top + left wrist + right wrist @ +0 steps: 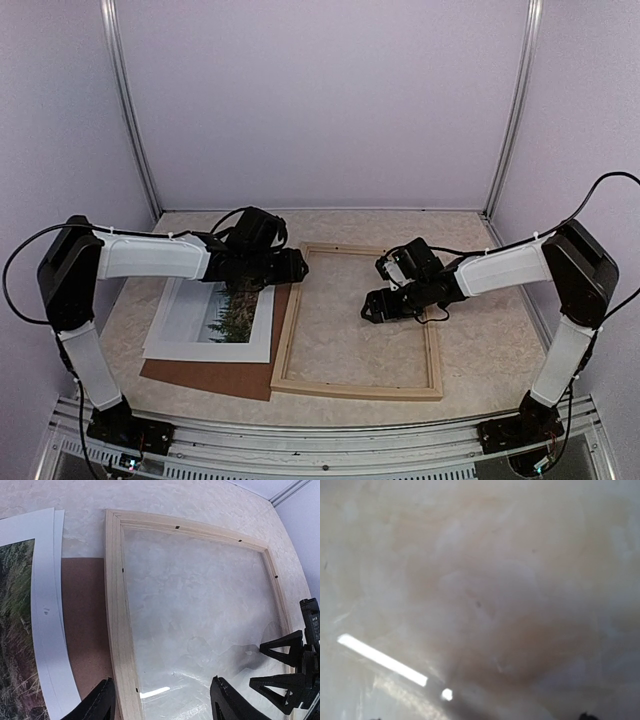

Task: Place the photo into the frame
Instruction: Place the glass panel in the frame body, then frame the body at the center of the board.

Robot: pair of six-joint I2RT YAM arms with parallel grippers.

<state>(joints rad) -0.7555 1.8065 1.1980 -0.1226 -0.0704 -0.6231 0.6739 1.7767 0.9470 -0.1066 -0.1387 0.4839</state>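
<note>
The photo lay flat on the left of the table, outside the frame, with its dark trees to the right of a wide white border. It rested on a brown board that stuck out beneath it at the front and right, and that board ran right up to the frame's left rail. The pale wooden frame lay flat in the middle of the table with nothing inside it except a glossy surface.

The left claw hung over the photo's far right corner, beside the frame's left rail, and the wrist hid that corner from above. Its jaws were parted with nothing between them. The right claw hovered over the inside of the frame, released and holding nothing.

The left wrist view showed things the overhead one did not. It showed small dark tabs along the frame's inner edge, five that I could count, and a bright streak of reflected light. It also showed the right claw's two splayed fingers at the frame's far side. In the right wrist view I saw only a blurred, mottled, shiny surface, with a light streak low on the left.

I counted one photo, one frame, one board, two arms and two claws.
</note>
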